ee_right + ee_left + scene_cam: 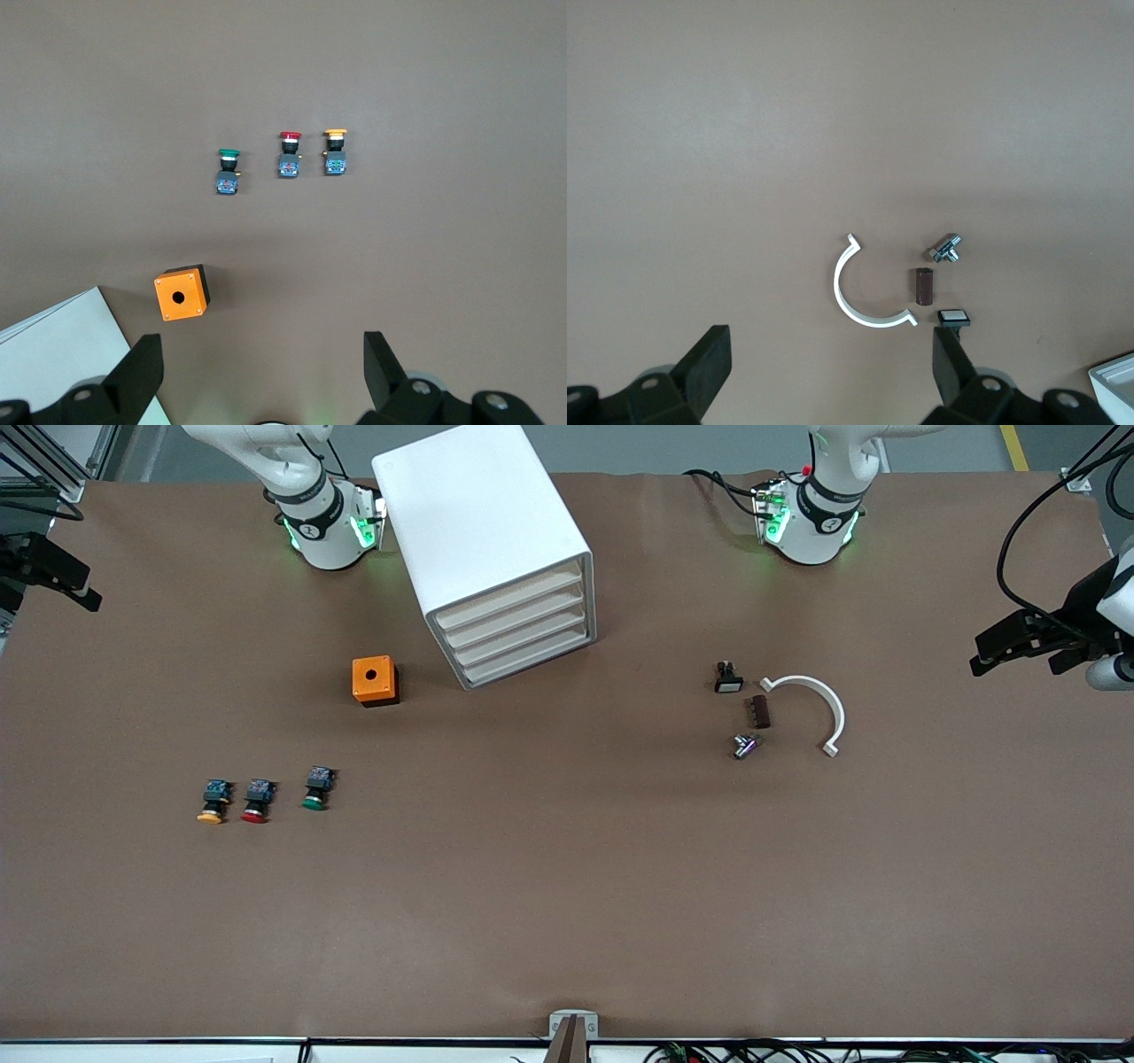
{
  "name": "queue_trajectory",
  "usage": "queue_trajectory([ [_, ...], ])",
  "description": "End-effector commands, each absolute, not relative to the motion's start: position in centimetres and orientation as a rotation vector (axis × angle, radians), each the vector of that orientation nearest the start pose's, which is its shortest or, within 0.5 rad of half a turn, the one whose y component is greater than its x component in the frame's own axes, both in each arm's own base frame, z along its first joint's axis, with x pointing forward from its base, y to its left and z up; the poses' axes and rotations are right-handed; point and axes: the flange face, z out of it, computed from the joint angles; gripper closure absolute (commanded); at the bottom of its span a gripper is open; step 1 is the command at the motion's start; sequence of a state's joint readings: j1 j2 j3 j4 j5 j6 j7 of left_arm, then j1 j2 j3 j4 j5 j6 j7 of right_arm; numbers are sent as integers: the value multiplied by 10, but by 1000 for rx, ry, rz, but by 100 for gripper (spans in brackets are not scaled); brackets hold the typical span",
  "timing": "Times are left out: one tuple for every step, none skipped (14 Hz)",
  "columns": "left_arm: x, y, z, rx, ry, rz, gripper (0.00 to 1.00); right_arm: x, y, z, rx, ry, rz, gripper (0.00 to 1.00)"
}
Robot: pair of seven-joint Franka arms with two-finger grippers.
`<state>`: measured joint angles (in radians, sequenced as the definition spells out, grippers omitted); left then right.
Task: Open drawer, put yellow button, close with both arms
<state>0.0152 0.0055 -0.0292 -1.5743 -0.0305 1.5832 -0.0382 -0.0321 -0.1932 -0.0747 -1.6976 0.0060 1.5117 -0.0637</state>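
From the front view, the white drawer cabinet [496,549] stands between the two arm bases, all four drawers shut, its front turned toward the camera and slightly toward the left arm's end. The yellow button [213,802] lies well apart from the cabinet, nearer the camera and toward the right arm's end, at the end of a row with a red button [256,801] just beside it and a green button [316,787] next along. An orange box [374,680] sits near the cabinet's front corner, between cabinet and buttons. The left gripper [1019,646] and right gripper [62,580] hang at the table's ends, both waiting.

In the left wrist view, the left gripper [833,372] stands wide and empty above a white curved clip [855,297], a brown block [923,286], a metal fitting [949,249] and a small black switch [953,317].

In the right wrist view, the right gripper [263,372] is likewise wide and empty; the yellow button [335,152] shows clearly.

Risks, as I judge them: the red button sits so close that spread fingers could knock or pinch it instead. The light cabinet may slide when a drawer is pulled, unless braced. The orange box may crowd a reach along the cabinet's front.
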Motion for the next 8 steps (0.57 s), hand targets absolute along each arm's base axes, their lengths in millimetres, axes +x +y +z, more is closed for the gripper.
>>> queue_trajectory([
  [559, -11, 626, -3160, -36, 8, 0, 478, -55, 661, -3109, 77, -32, 0],
  [559, -11, 626, -3160, -36, 6, 0, 478, -54, 661, -3109, 75, -32, 0],
  [559, -11, 626, -3163, -38, 6, 0, 477, -54, 662, -3109, 75, -32, 0],
  [559, -10, 626, -3162, -41, 8, 0, 478, -55, 661, -3109, 77, -32, 0],
  [559, -9, 624, -3162, -43, 13, 0, 477, -55, 662, -3109, 79, -32, 0],
  [562, -5, 619, -3165, -51, 27, 0, 477, -56, 662, -3109, 79, -32, 0],
  [562, -4, 618, -3165, -53, 32, 0, 477, -56, 661, -3109, 82, -30, 0],
  [562, -4, 615, -3163, -56, 44, 0, 477, -56, 661, -3109, 80, -32, 0],
])
